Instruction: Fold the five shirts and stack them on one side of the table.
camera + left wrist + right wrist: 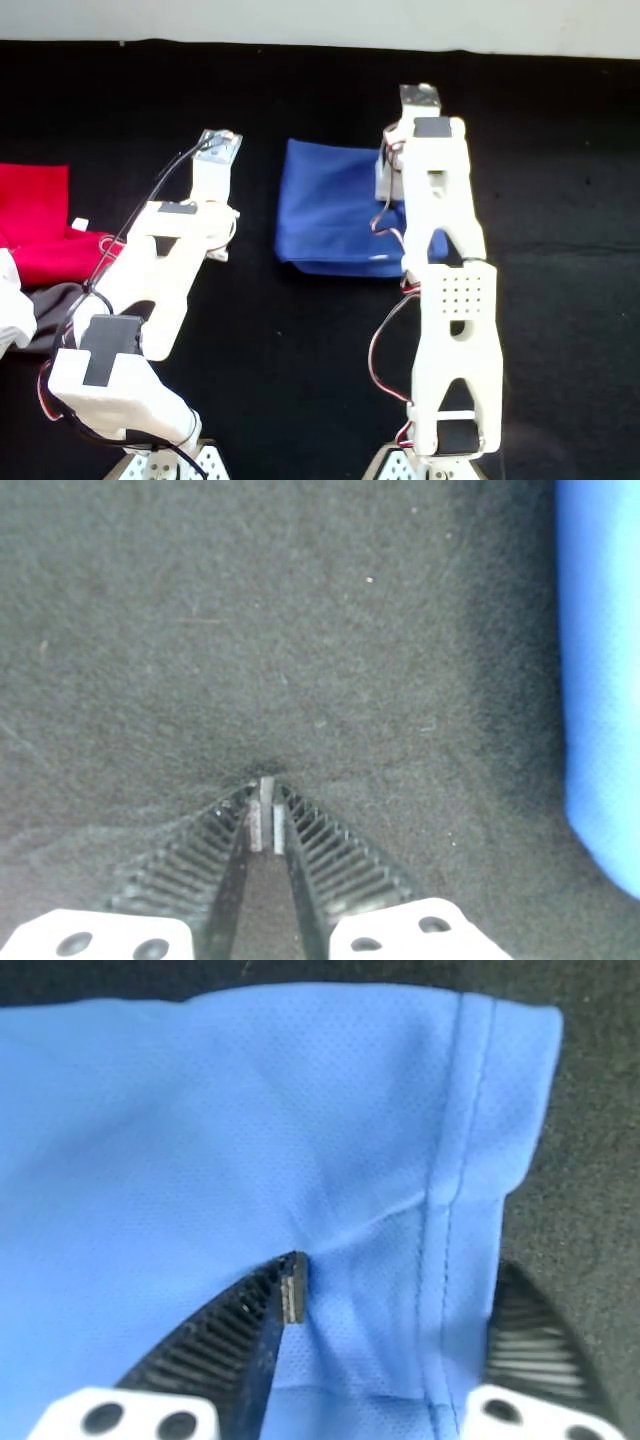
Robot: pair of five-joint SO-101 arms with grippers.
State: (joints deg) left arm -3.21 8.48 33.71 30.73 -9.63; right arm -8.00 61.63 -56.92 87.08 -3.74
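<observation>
A folded blue shirt (335,210) lies on the black table just right of centre. My right gripper (410,1310) is open at the shirt's right edge. One fingertip (293,1287) presses on the blue fabric (200,1140), and the other finger (530,1335) rests on the black cloth beyond the hem, so the stitched hem lies between the jaws. In the high view this gripper (392,178) sits at the shirt's right side under its arm. My left gripper (262,805) is shut with nothing in it, tips down on the bare cloth left of the blue shirt (600,680); the high view shows the left gripper (216,150).
A red shirt (35,225) is spread at the left edge, with a grey garment (55,305) below it and something white (10,305) at the very edge. Both arm bases stand at the front. Black cloth (560,200) covers the table.
</observation>
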